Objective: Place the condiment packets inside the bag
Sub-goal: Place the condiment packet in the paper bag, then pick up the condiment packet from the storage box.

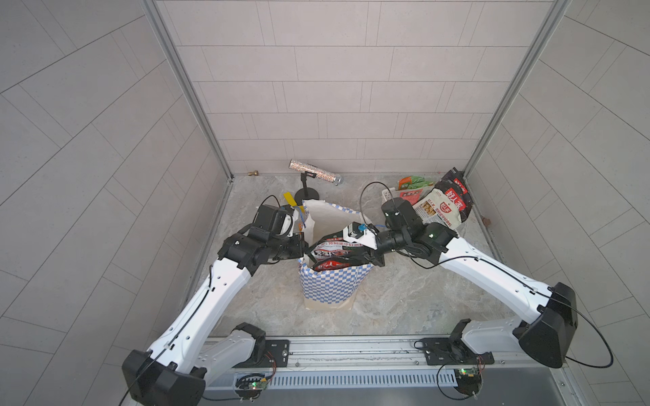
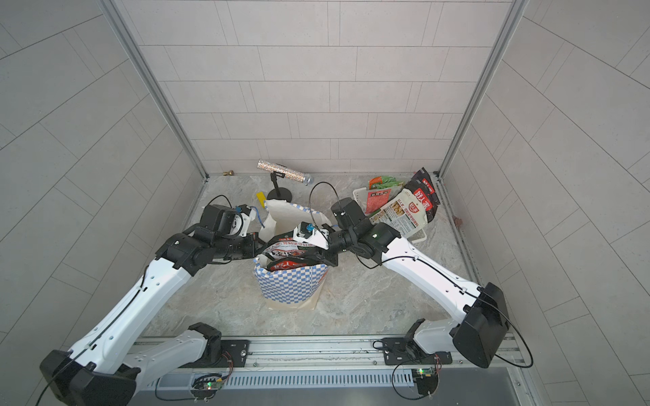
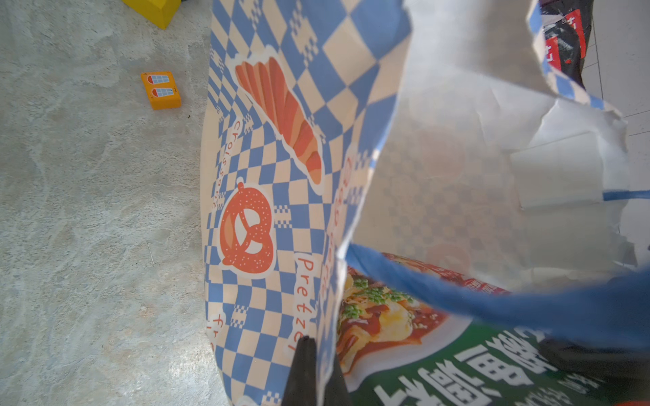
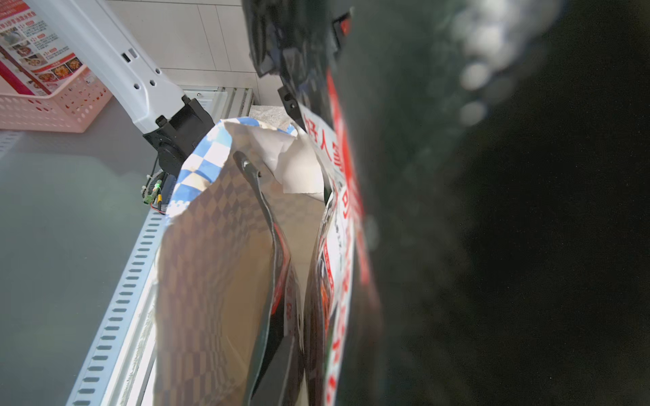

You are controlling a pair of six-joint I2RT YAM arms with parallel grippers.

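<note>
**Bag mouth pinned open, packet at the opening**

Left gripper (image 3: 311, 346): fingers together, clamped on the rim of the bag (image 1: 332, 286) on its own side, with the paper pinched between them in the left wrist view. I judge the purpose is to keep the mouth pulled wide and the tall bag upright while the other arm loads it.

Right gripper (image 1: 371, 258): at the opposite rim, reaching into the mouth. In the right wrist view one dark finger (image 4: 263, 204) lies inside the bag along its wall. A glossy red-lettered packet (image 4: 339, 197) stands just beside it. Dark, blurred packaging blocks much of that lens. I cannot tell whether the jaws are apart or together, nor whether that packet is gripped or merely touched.

Contents: in both top views I see condiment packets (image 1: 334, 253) standing on edge in the bag, with their upper edges showing at the mouth. A green packet (image 3: 439, 358) lies under the blue cord handle (image 3: 492, 309).

Outstanding: further packets (image 1: 445, 207) lean in the white basket (image 4: 52, 109) behind the right arm, well apart from the bag. I rate the task partly done.

Not concerned: glittery tube (image 1: 314, 172) and yellow block (image 3: 161, 90).
</note>
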